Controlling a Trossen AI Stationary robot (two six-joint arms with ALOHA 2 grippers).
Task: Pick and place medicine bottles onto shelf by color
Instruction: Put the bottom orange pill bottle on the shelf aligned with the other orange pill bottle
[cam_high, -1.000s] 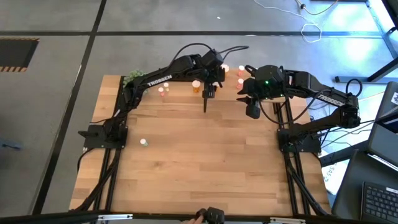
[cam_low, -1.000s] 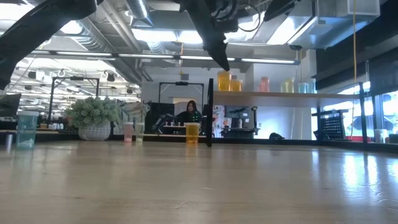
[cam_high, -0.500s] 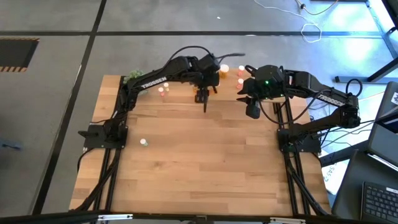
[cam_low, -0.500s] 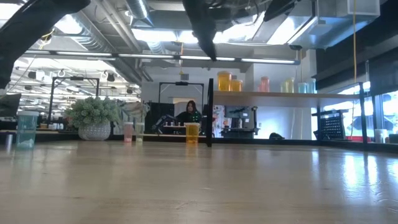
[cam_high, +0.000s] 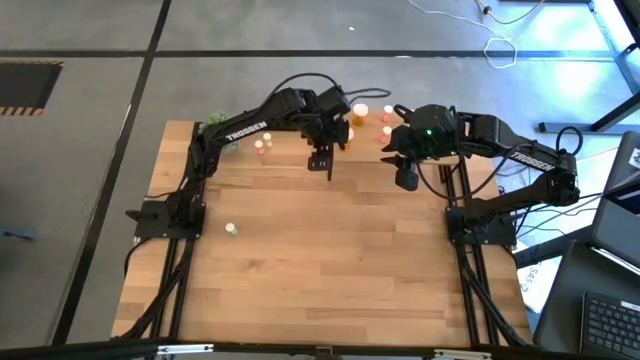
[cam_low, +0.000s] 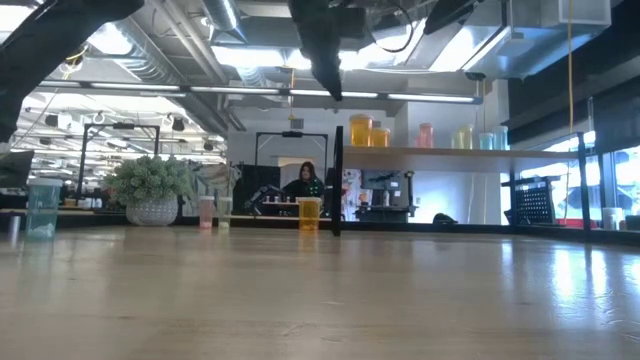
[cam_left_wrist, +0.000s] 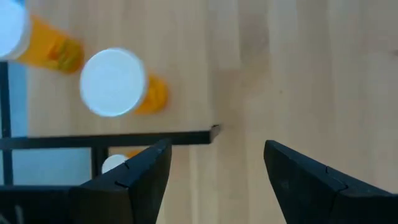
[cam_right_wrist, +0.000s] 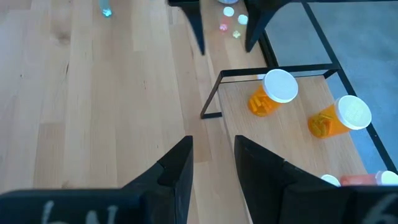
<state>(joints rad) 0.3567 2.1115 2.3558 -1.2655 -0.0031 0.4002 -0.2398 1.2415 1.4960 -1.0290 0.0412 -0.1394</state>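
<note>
Hovering above the far middle of the tabletop (cam_high: 300, 260), the left gripper (cam_high: 321, 165) is seen with its jaws spread wide and nothing between them. Over the last second it has been shifted leftward and a little nearer, away from the shelf's (cam_low: 450, 152) left post and toward the space above the lone orange bottle (cam_low: 309, 213) standing on the table just left of that post. In the left wrist view the open fingers (cam_left_wrist: 134, 177) are pointed down past the shelf's black corner rail, and a white cap (cam_left_wrist: 114, 163) is partly hidden behind one of them; it is probably that same bottle, though this cannot be settled. It is judged that a descent onto this bottle is being lined up, so that it may be put with the two orange bottles (cam_right_wrist: 272, 93) already set on the shelf board (cam_right_wrist: 292, 134). Pink and pale bottles (cam_low: 426, 135) are ranged farther right on the shelf. Still to be sorted are a pink bottle (cam_low: 206, 212) and its pale neighbour beside the plant (cam_low: 152, 190), and a greenish one (cam_high: 231, 229) alone at the left. The right gripper (cam_high: 406, 182) has not been moved; it is held by the shelf's near edge, jaws partly parted and empty.
</note>
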